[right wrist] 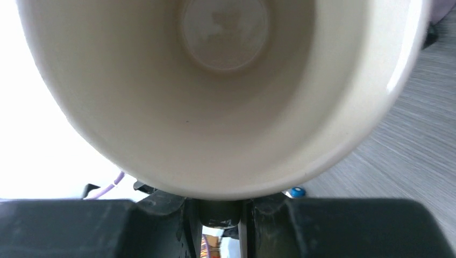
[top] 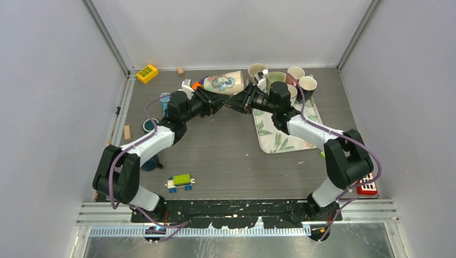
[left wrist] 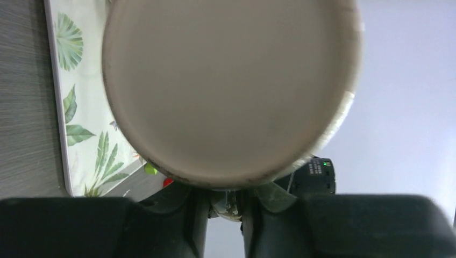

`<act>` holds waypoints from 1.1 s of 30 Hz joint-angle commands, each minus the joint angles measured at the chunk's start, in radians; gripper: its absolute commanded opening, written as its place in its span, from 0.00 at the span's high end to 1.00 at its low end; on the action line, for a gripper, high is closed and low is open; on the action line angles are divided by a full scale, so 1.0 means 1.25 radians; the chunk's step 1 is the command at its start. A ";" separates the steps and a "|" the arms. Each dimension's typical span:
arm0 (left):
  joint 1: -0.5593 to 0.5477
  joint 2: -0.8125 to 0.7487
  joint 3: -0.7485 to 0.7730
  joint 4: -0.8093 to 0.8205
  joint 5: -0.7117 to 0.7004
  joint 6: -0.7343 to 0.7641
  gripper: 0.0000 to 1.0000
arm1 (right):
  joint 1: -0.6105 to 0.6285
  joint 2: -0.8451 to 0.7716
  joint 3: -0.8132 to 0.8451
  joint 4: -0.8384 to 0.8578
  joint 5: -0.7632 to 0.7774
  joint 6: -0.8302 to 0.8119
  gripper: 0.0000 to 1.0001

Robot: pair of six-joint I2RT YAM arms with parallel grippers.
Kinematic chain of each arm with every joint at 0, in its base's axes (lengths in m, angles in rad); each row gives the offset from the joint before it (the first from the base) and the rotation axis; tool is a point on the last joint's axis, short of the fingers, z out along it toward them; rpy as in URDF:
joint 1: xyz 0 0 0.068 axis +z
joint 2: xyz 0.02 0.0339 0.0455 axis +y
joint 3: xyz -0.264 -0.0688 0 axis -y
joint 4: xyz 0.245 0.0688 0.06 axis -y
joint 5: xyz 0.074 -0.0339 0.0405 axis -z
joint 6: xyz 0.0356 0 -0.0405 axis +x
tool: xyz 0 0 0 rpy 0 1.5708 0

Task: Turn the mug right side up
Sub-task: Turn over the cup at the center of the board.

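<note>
The mug (top: 223, 83), cream with a colourful print, is held on its side above the back of the table, base to the left and mouth to the right. My left gripper (top: 218, 102) is shut on it from the base end; the left wrist view is filled by the flat base (left wrist: 231, 86), with a glazed part pinched between the fingers (left wrist: 188, 226). My right gripper (top: 239, 101) is shut on the rim; the right wrist view looks straight into the mug's hollow (right wrist: 226, 97), with the lower rim wall between the fingers (right wrist: 263, 226).
A leaf-print mat (top: 279, 140) lies at right with several mugs (top: 296, 80) on its back part. A yellow block (top: 147, 73), a blue cup (top: 164, 101), a wooden block (top: 127, 132), a toy car (top: 180, 183) and a red item (top: 367, 186) lie around.
</note>
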 commanded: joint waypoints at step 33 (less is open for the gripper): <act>-0.013 0.013 -0.046 -0.113 0.072 0.207 0.20 | 0.028 -0.187 0.120 -0.622 0.361 -0.454 0.99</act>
